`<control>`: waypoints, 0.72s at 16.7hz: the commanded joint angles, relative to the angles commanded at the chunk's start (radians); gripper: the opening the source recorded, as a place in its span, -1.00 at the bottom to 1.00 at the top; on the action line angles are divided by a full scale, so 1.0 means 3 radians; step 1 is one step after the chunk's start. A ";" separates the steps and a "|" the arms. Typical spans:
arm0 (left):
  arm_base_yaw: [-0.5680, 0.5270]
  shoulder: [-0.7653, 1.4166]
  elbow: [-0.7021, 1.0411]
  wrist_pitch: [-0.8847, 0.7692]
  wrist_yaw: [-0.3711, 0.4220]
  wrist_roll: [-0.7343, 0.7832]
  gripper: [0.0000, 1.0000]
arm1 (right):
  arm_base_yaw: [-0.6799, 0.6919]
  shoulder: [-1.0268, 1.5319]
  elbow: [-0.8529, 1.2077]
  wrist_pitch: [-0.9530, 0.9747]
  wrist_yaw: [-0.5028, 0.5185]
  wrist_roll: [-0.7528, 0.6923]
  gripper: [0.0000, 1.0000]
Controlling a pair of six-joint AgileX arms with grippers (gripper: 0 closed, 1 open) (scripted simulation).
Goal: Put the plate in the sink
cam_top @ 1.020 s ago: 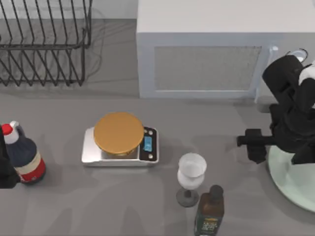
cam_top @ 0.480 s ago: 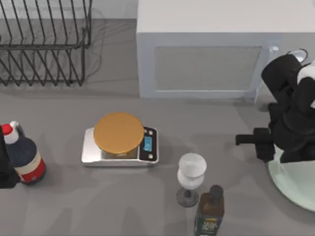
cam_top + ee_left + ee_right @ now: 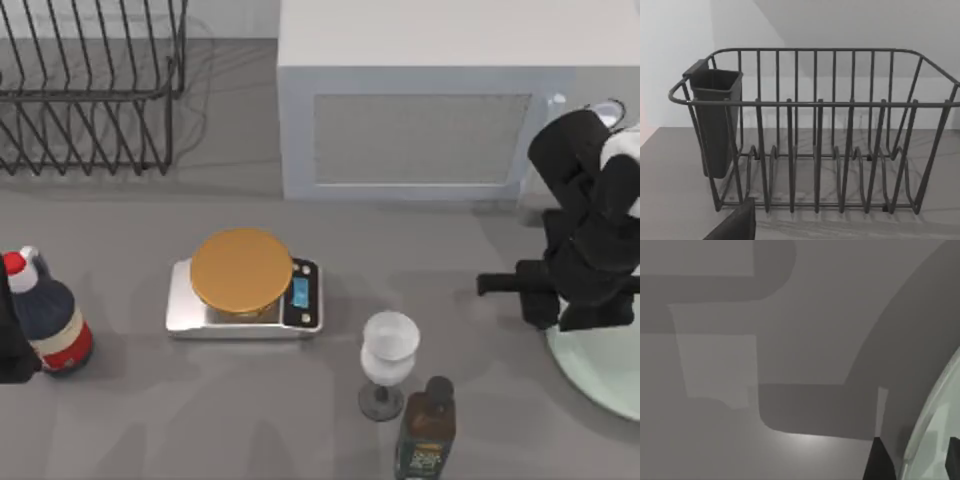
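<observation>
The pale mint-green plate (image 3: 610,372) lies flat at the table's right edge, partly cut off by the view. My right gripper (image 3: 585,318) hangs over the plate's left rim. In the right wrist view its two dark fingertips (image 3: 882,462) stand apart, and the plate's rim (image 3: 932,440) runs between them, so the gripper (image 3: 917,462) is open astride the rim. The sink is out of view. My left gripper (image 3: 10,345) is parked at the table's far left, beside a bottle.
A white microwave (image 3: 430,100) stands at the back, close behind my right arm. A wire dish rack (image 3: 90,90) is at the back left. A scale with an orange-brown disc (image 3: 242,270), a wine glass (image 3: 388,355), a dark bottle (image 3: 425,435) and a red-capped bottle (image 3: 45,320) stand on the table.
My right arm has stayed in about the same place over the plate's left rim. The plate and my left arm have not moved.
</observation>
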 joint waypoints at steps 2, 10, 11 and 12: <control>0.0000 0.0000 0.0000 0.0000 0.0000 0.0000 1.00 | 0.0003 0.0078 0.0123 -0.0186 0.0004 -0.0072 -1.00; 0.0000 0.0000 0.0000 0.0000 0.0000 0.0000 1.00 | 0.0039 0.0264 0.1819 -0.2164 -0.0013 -0.0273 -1.00; 0.0000 0.0000 0.0000 0.0000 0.0000 0.0000 1.00 | 0.0028 0.0228 0.2104 -0.2419 -0.0014 -0.0254 -1.00; 0.0000 0.0000 0.0000 0.0000 0.0000 0.0000 1.00 | 0.0011 0.0179 0.2359 -0.2642 -0.0014 -0.0224 -1.00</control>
